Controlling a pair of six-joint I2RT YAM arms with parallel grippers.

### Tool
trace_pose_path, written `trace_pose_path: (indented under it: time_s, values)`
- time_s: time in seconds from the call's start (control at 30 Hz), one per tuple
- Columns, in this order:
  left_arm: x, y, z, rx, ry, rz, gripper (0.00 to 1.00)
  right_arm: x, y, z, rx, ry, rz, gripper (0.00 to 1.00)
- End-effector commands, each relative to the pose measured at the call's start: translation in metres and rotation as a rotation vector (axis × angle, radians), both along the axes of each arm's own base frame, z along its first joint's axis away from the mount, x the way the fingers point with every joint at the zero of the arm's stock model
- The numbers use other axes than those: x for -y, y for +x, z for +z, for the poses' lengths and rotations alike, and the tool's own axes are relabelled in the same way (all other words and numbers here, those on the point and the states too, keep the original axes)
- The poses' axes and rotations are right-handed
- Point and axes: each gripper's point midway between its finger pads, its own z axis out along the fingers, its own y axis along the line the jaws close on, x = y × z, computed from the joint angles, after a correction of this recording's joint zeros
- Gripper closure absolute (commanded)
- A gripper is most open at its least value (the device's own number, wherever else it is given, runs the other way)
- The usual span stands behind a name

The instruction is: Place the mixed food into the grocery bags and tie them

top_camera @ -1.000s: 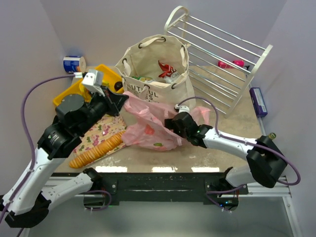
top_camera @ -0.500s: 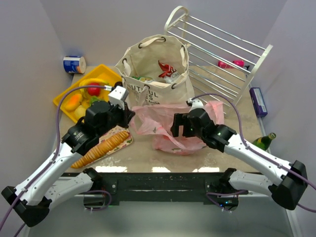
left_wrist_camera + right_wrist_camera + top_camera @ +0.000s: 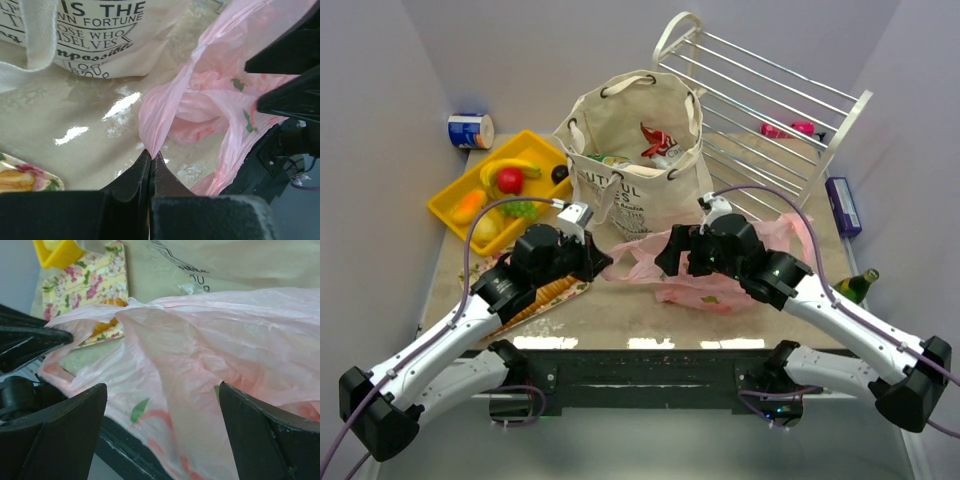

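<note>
Pinched flat in the fully closed left claw (image 3: pixel 150 162): a twisted edge of the pink plastic bag (image 3: pixel 210 95), pulled taut well above the tabletop (image 3: pixel 75 115). At the right claw (image 3: pixel 162 390), jaws spread wide to either side of the same film and gripping nothing, by the look of the wrist view. Between the two claws, from overhead, the bag stretched across the front of the tabletop, just before the cream canvas tote (image 3: pixel 640 195); contents, if any, impossible to tell, with only printed leaf and fruit marks visible on the plastic. Further back, inside the upright tote, a red cookie packet (image 3: pixel 655 138) and what looks like a green-and-white packet (image 3: pixel 616 158) beside it, so judged partly packed; rope handles (image 3: pixel 628 80) loose, no knot. Off to the left, in the yellow tray (image 3: pixel 440 207), a red apple (image 3: pixel 510 180), a banana (image 3: pixel 510 163), green grapes (image 3: pixel 520 210) and other small fruit, none bagged yet. Under the left arm, a long loaf of bread on a floral mat (image 3: pixel 20 177). Judged somewhere near the middle: packets stowed, fruit left to load, neither bag tied, and the pink one apparently being opened or gathered, hard to say which
</note>
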Motion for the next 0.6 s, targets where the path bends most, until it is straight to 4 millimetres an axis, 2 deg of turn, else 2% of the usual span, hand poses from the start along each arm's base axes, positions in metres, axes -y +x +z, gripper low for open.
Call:
trace_pose_path:
  time_s: [0.0,0.03,0.07,0.2,0.3,0.33,0.4,0.43,0.57]
  values:
    - [0.014,-0.008,0.024,0.025,-0.177,-0.032,1.00,-0.005,0.000,0.015,-0.017,0.064,-0.021,0.05]
    - [0.015,-0.009,0.023,0.002,-0.196,-0.025,1.00,-0.006,-0.001,0.025,-0.018,0.116,-0.047,0.05]
    - [0.015,-0.009,0.015,-0.018,-0.197,-0.015,1.00,0.000,-0.005,0.045,0.014,0.172,-0.062,0.05]
    - [0.020,-0.006,0.004,-0.082,-0.244,0.019,1.00,0.023,-0.017,0.086,0.023,0.293,-0.157,0.04]
    - [0.024,-0.003,-0.001,-0.106,-0.269,0.031,1.00,0.050,-0.029,0.097,-0.007,0.281,-0.242,0.03]
    - [0.026,0.001,0.006,-0.081,-0.293,0.034,1.00,0.063,-0.037,0.095,-0.048,0.248,-0.281,0.03]
    - [0.027,0.004,0.008,-0.076,-0.300,0.042,1.00,0.083,-0.043,0.094,-0.116,0.258,-0.400,0.02]
    - [0.027,0.006,0.011,-0.067,-0.303,0.046,1.00,0.098,-0.056,0.089,-0.169,0.217,-0.439,0.02]
    - [0.029,0.009,0.017,-0.049,-0.303,0.039,1.00,0.113,-0.080,0.080,-0.269,0.259,-0.487,0.02]
